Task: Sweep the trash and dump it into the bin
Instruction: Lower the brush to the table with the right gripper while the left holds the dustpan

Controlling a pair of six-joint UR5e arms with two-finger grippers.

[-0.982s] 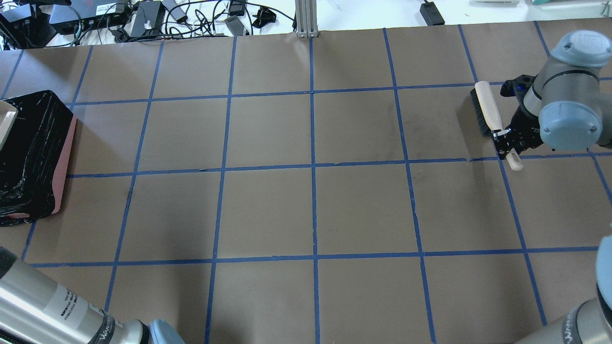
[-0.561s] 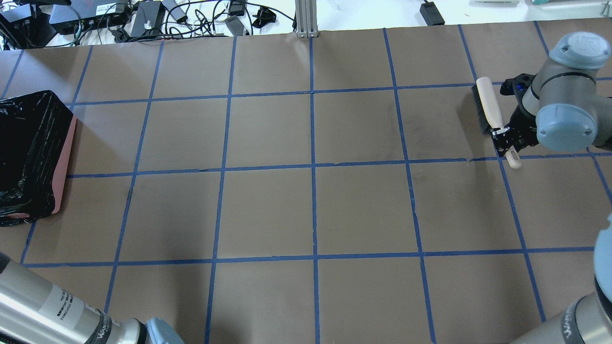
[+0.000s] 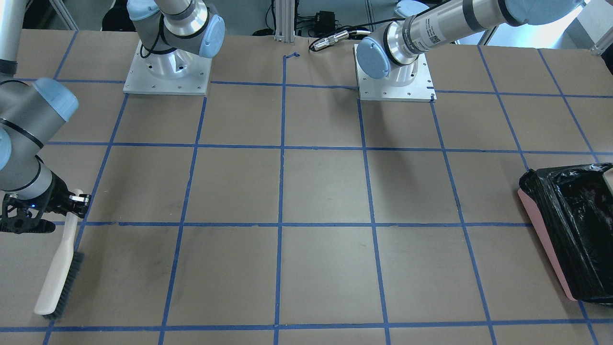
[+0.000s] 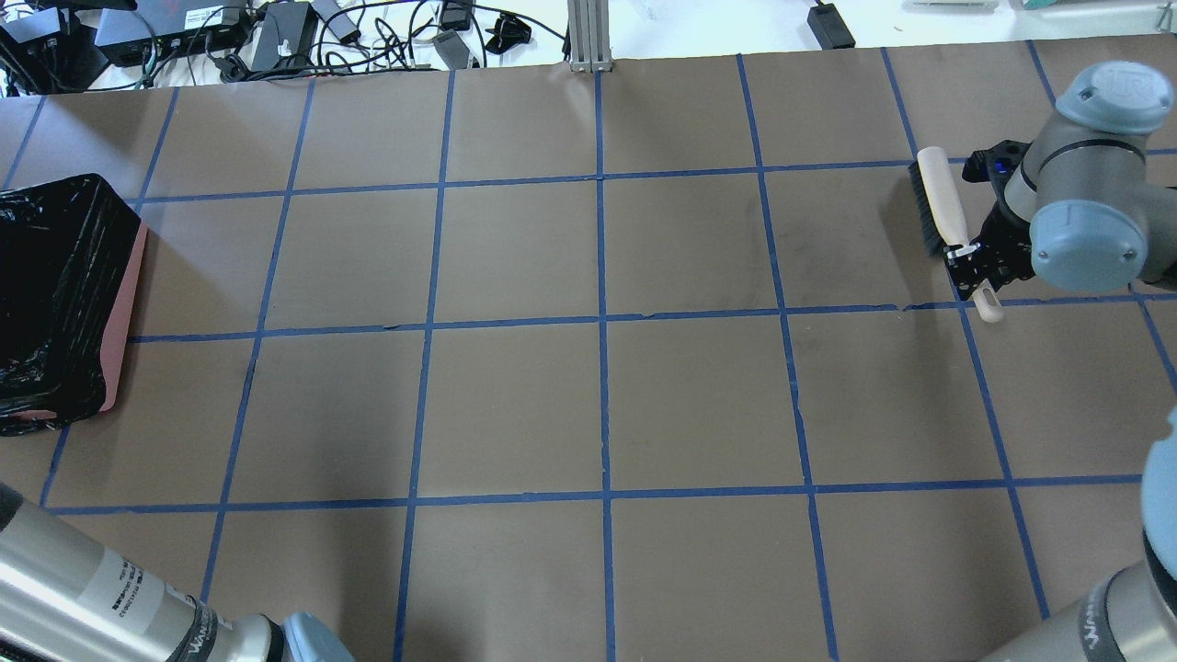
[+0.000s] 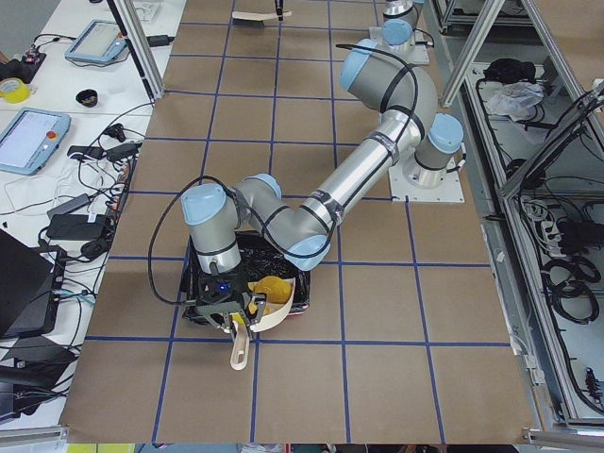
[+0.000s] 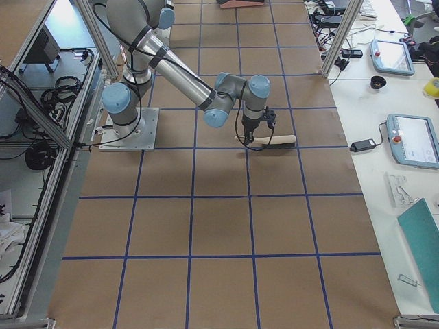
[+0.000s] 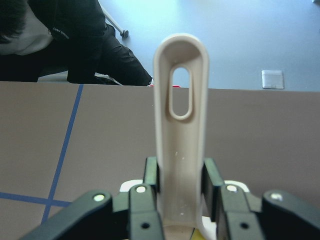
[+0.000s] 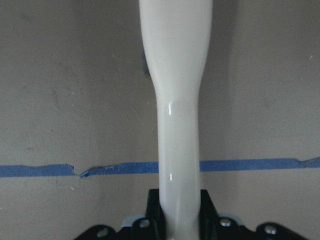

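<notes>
My left gripper [image 7: 181,175] is shut on the handle of the beige dustpan [image 5: 276,310]. It holds the pan at the near edge of the bin [image 5: 200,283] in the exterior left view. A glossy orange-yellow lump [image 5: 271,286] lies in the pan. The croissant-like piece is out of view, and the yellow wedge shows beside the lump. The pink bin with its black bag [image 4: 55,294] stands at the table's left end and also shows in the front-facing view [image 3: 574,230]. My right gripper [image 4: 970,257] is shut on the handle of a beige brush [image 4: 938,198], which rests on the table at the far right.
The brown table [image 4: 598,405] carries a grid of blue tape lines. Cables and power bricks [image 4: 276,37] lie past the far edge. An aluminium post [image 4: 588,37] stands at the far middle. A person in dark clothes [image 7: 75,40] sits beyond the table's left end.
The dustpan's beige edge, seen over the bin at the overhead view's left border one second ago, has left that view. The right gripper and brush have shifted slightly.
</notes>
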